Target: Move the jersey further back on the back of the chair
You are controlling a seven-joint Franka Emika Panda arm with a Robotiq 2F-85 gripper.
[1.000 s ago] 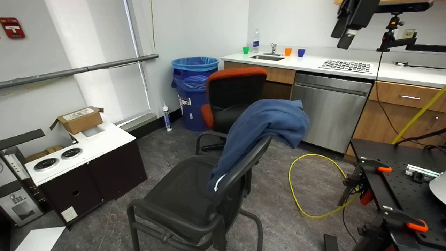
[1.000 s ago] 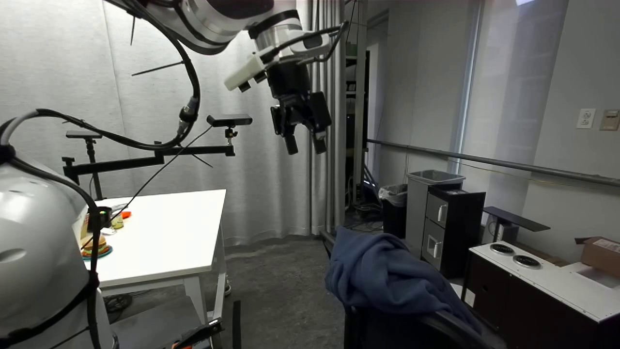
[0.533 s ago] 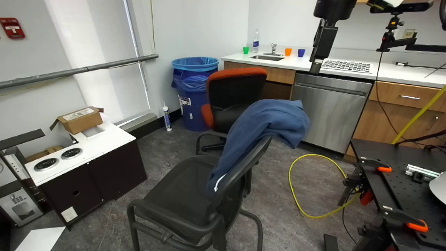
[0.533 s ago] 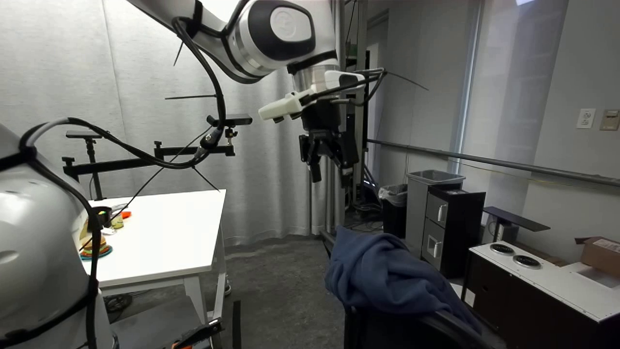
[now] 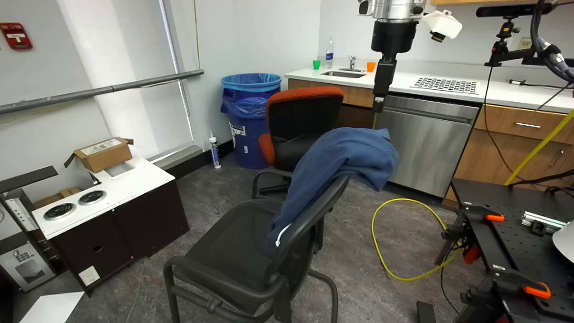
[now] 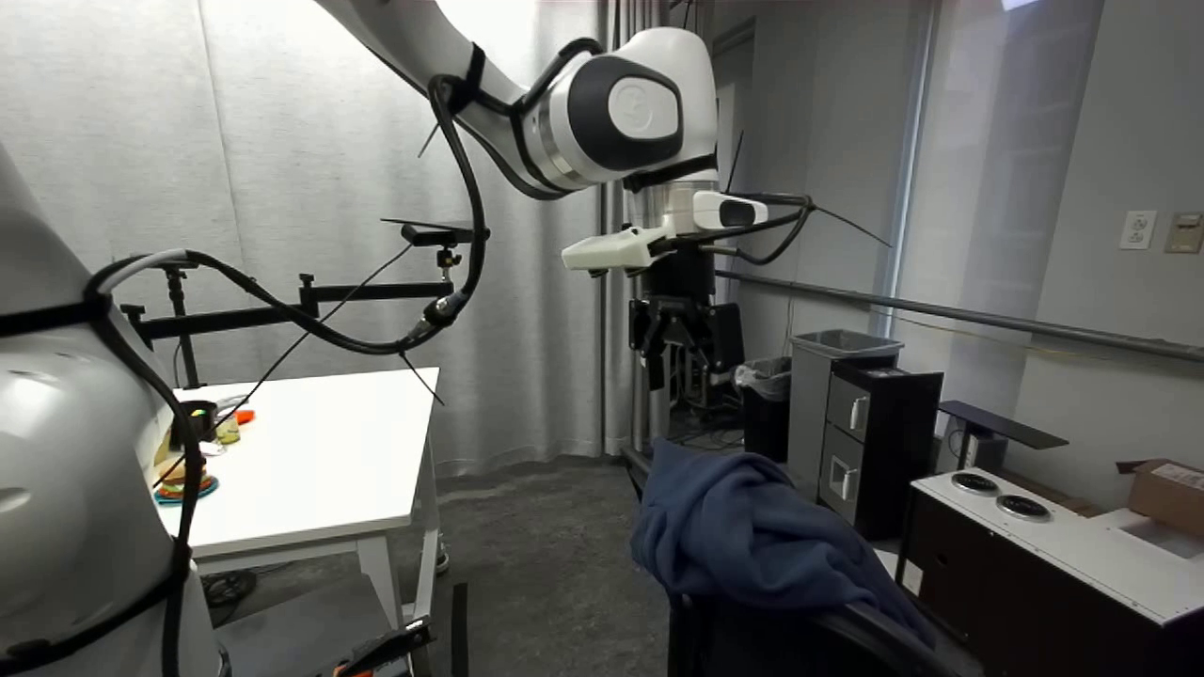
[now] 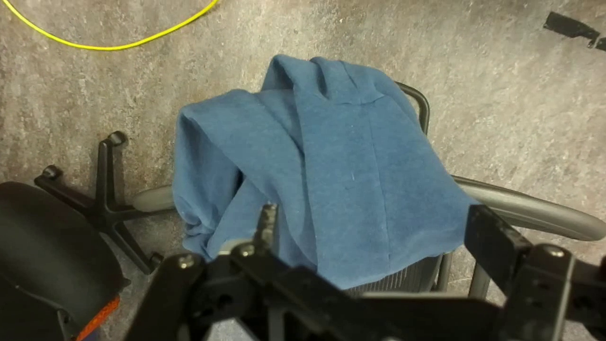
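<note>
Jersey [image 5: 332, 157] lengthwise front-to-back over chair [image 5: 231, 251].

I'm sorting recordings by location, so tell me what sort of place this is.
Likely a robotics lab with a kitchenette: there's a robot arm, plus a sink and apparent dishwasher.

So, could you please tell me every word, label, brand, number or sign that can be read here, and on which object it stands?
"FIRE", small, a likely reading: red wall box; its other letters unreadable.
Labels too small or blurred to read:
cardboard box
white tube
blue bin
bottle
stove unit
The round mark on the robot arm: also unreadable.
The jersey: no writing visible.
</note>
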